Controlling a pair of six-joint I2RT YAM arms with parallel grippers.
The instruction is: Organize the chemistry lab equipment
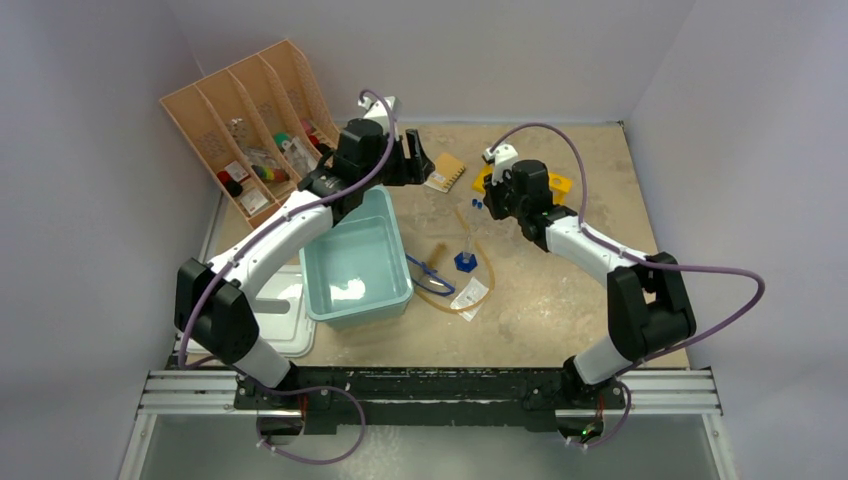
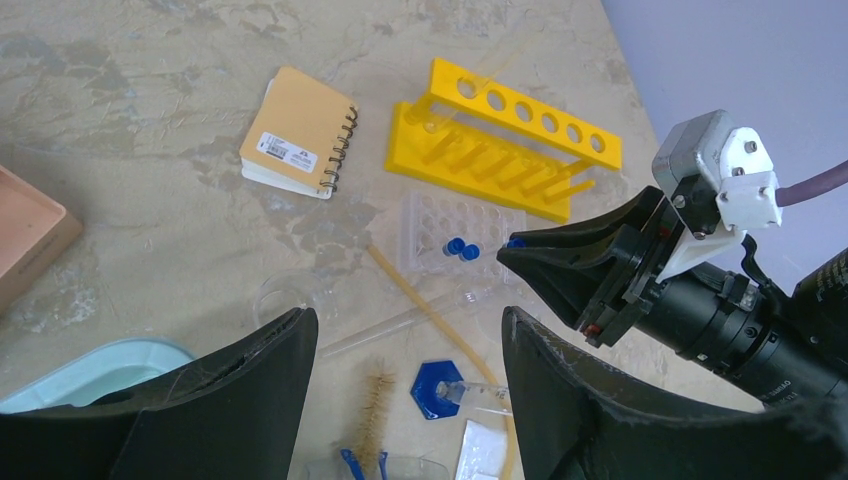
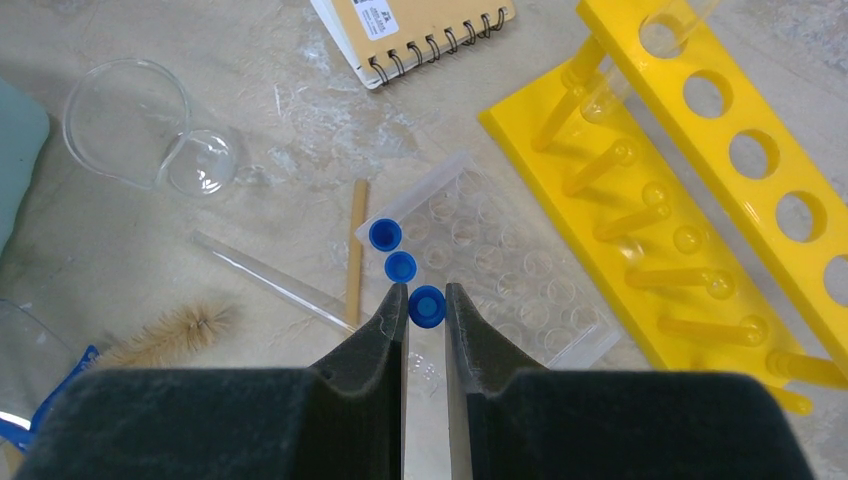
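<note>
At far left the peach file organiser (image 1: 250, 125) stands in the corner, its slots holding small items (image 1: 262, 168): labelled packets and a few coloured bits too small to name. A white lid (image 1: 288, 325) lies just beside the pale teal tub (image 1: 360, 310), and the left arm (image 1: 290, 215) reaches over the tub's far corner. The left gripper (image 2: 407, 325) hangs above the table, fingers spread wide and gripping nothing. Past it a spiral notebook (image 2: 298, 132) lies flat. Mid-table lie the loose pieces: blue-rimmed goggles (image 1: 432, 280) just beside the tub, the wooden-handled brush (image 2: 375, 400), the clear cylinder (image 1: 466, 245) on its blue hexagonal base, and amber rubber tubing (image 2: 430, 308) curving past it. Further right a clear well tray (image 3: 520, 280) holds three blue-capped test tubes (image 3: 401, 265) in a row. The right gripper (image 3: 426, 298) is pinched on the nearest tube (image 3: 428, 310); whether it sits fully in its well I cannot tell. Just beside the tray, the yellow rack (image 3: 720, 180) carries one clear tube (image 3: 610, 85) in an end hole
</note>
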